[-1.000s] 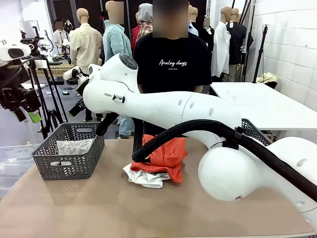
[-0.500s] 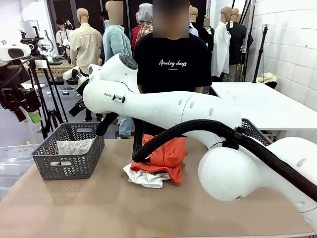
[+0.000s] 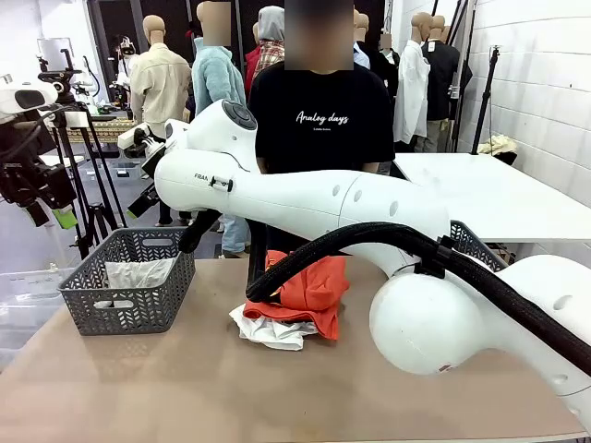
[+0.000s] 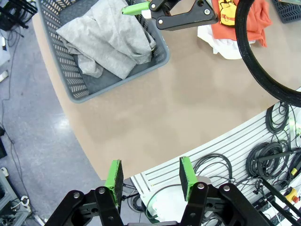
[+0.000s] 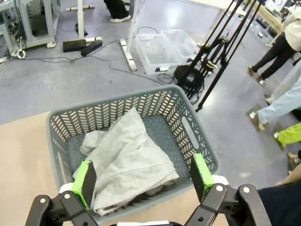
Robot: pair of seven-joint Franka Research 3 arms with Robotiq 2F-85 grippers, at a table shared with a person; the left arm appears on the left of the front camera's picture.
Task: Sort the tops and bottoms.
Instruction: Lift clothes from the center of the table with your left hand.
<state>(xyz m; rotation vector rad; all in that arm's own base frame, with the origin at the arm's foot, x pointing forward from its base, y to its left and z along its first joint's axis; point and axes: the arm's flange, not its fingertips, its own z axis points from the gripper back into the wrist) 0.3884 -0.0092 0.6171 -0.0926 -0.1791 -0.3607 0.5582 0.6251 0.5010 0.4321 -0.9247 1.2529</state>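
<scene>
A light grey top point(image 3: 138, 272) point(image 5: 124, 165) point(image 4: 108, 40) lies crumpled in the grey basket point(image 3: 125, 314) at the table's left. My right gripper point(image 5: 143, 179) hovers open above that basket with nothing between its pads. An orange top with a yellow graphic point(image 3: 309, 286) point(image 4: 244, 19) lies mid-table on a white top point(image 3: 272, 330) point(image 4: 216, 40). Bottoms are out of view. My left gripper point(image 4: 150, 174) hangs open and empty, high over the table's near left edge.
A person in a black T-shirt point(image 3: 319, 120) stands at the far side behind the pile. Another grey basket point(image 3: 476, 245) sits at the right, half hidden by my right arm point(image 3: 305, 198), which spans the table. Tripods point(image 3: 88, 175) stand left of it.
</scene>
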